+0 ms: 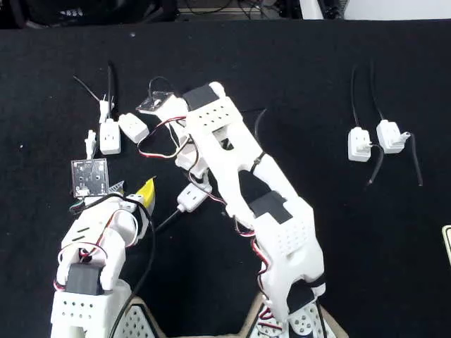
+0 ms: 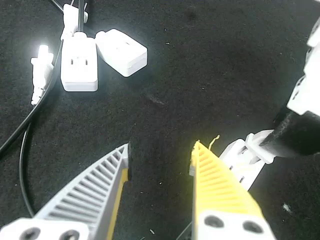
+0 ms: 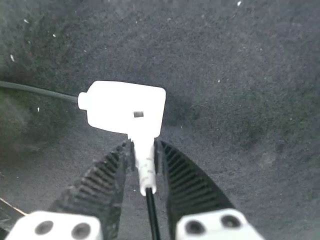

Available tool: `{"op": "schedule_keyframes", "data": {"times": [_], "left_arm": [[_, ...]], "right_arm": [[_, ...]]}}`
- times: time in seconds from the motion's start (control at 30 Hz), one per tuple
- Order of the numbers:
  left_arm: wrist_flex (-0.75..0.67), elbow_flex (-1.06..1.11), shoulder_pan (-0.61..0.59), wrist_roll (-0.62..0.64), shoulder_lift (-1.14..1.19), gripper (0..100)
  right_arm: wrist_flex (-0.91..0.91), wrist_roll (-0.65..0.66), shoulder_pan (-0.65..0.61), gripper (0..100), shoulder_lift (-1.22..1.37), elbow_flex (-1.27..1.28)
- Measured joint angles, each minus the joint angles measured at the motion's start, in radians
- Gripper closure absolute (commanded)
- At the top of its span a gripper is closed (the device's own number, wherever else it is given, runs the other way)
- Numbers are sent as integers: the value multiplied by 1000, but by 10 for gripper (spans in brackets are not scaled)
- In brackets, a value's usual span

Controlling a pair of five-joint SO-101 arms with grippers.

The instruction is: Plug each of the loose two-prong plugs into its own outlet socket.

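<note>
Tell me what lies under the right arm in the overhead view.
A white socket block lies on the black table beneath the right arm, one end poking out beside it. The arm covers its other end, so that part cannot be seen.

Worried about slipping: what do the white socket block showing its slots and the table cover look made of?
The socket block looks like smooth, hard white plastic: moulded edges, bright glare. The table cover seems black felt-like cloth: matt, fuzzy, flecked with lint.
</note>
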Motion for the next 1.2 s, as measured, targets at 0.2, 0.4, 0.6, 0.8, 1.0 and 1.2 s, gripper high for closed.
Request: {"op": "schedule_keyframes", "data": {"times": [0.2,0.4,0.6,0.8,1.0,1.2], "left_arm": [[0,0,0,0,0,798],[0,0,0,0,0,798],[0,0,2,0,0,798],[0,0,2,0,0,798],[0,0,2,0,0,798],[0,0,2,0,0,798]], "right_arm": [[-2,0,6,988,0,0],[31,0,12,988,0,0],[32,0,11,988,0,0],[18,0,12,988,0,0],[15,0,18,988,0,0],[15,0,23,988,0,0]]}}
